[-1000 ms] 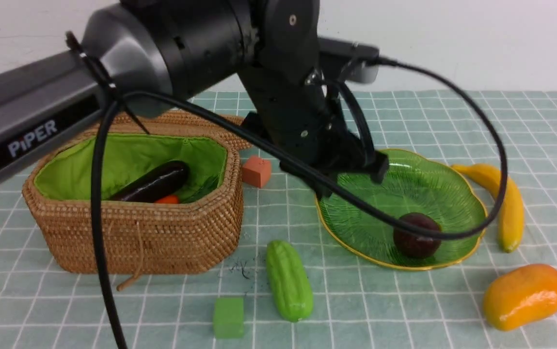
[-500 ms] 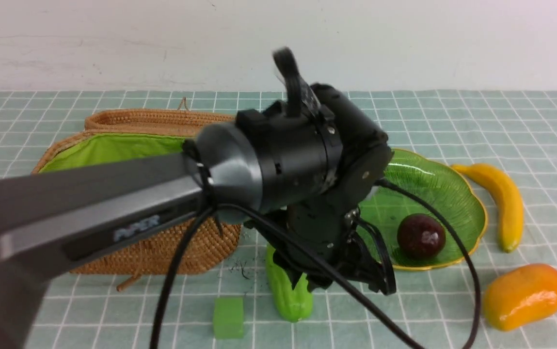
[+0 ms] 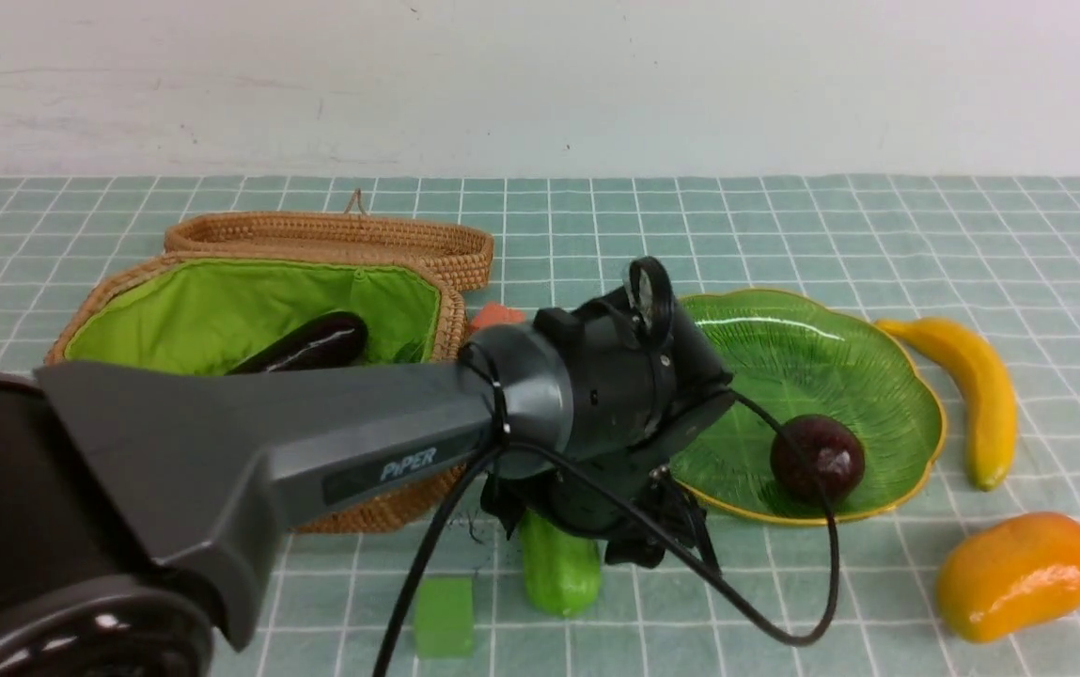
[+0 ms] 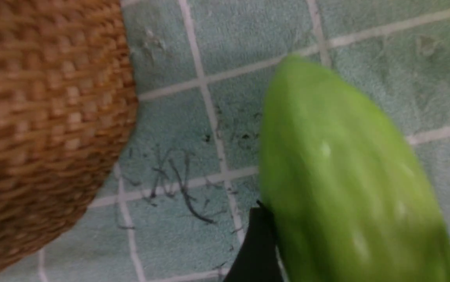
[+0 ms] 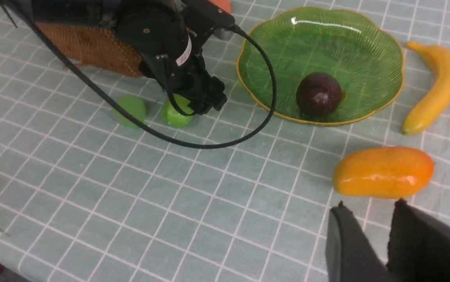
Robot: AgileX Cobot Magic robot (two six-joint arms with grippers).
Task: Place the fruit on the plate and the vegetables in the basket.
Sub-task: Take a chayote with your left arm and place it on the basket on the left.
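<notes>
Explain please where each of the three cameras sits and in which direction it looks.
Front view: between the arms, facing forward; basket, plate, left arm across the foreground.
Left wrist view: on the left wrist, close above the gourd beside the basket; left gripper fingers show.
Right wrist view: on the right wrist, looking at mango and plate; right gripper fingers show.
Shared: front and right wrist views both show the mangosteen in the plate.
</notes>
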